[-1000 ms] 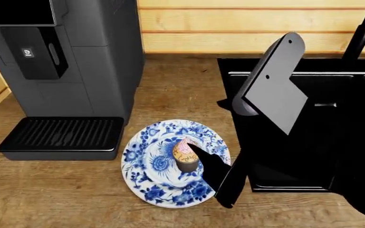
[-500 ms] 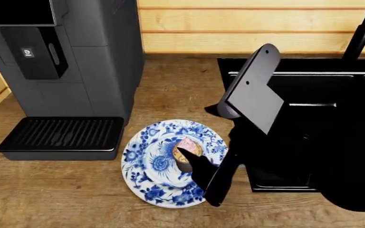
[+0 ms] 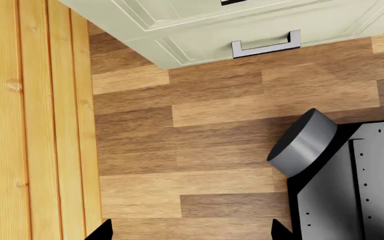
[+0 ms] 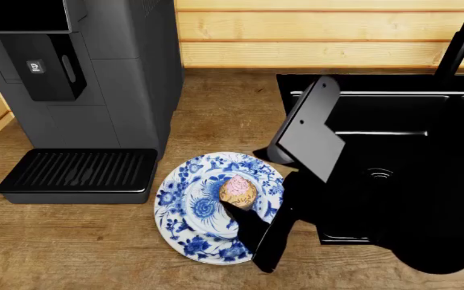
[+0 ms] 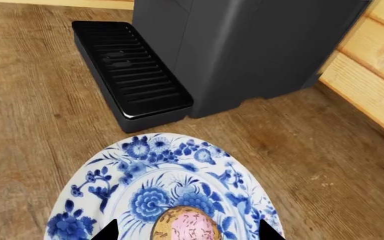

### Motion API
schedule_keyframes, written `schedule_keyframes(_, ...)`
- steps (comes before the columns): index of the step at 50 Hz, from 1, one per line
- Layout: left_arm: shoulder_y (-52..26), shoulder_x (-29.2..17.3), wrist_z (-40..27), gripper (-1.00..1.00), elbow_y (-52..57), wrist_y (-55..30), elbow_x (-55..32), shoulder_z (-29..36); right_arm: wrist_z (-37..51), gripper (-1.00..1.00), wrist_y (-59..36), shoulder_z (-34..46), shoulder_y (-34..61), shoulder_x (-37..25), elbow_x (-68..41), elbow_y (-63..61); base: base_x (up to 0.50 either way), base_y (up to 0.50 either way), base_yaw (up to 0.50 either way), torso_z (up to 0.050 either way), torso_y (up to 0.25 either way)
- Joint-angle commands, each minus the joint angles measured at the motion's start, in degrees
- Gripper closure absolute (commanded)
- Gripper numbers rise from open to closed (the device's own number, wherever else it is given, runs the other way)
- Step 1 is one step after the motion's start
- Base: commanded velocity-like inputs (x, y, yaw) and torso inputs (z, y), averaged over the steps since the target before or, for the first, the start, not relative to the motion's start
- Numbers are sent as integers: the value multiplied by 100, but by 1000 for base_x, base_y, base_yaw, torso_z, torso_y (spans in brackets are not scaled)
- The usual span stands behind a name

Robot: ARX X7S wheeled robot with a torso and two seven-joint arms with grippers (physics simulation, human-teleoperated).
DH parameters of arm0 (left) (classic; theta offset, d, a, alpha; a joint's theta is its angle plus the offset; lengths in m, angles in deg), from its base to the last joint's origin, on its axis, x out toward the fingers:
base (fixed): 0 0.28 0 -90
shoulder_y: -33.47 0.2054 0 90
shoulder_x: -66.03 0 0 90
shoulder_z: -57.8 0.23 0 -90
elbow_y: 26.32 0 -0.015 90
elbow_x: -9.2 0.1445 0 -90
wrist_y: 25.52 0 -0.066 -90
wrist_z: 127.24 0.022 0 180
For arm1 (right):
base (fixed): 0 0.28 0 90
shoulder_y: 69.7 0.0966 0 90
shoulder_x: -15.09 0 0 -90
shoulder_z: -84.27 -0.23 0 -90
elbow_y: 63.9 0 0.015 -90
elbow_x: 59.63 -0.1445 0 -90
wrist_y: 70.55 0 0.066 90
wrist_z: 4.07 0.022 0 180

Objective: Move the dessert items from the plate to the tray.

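Far left in the head view: coffee machine upright against the plank wall, its ribbed drip tray jutting forward onto the wooden surface. Bare wood in front of the drip tray and along the near edge; also a clear strip between the machine's side and the black sink, running back to the wall.

Centre: blue-and-white plate lying flat, just beside the drip tray's right corner and near the sink's left rim, touching neither. On it, slightly right of middle, the cupcake, upright, long axis vertical, pink frosting on top, dark wrapper below. No other sweet visible on the plate; tray not in any view.

Right of centre: right gripper, dark, reaching in low over the plate's near-right edge, tips just beside the cupcake's base. Jaws standing apart, seen in the right wrist view as two dark tips on either side of the cupcake, not closed on it.

Far right: sink basin and dark faucet at the back corner.

Left wrist view: floorboards, pale cabinet drawers, a plank wall on the left and a dark panel with a grey cylinder at lower right; left gripper's jaws apart, holding nothing.
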Motion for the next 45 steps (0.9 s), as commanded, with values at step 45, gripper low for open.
schedule_keyframes(45, 0, 2, 4, -100, 0, -3, 1, -15, -513, -100, 233, 324, -319, 158, 669, 366, 0, 0, 0, 0, 0)
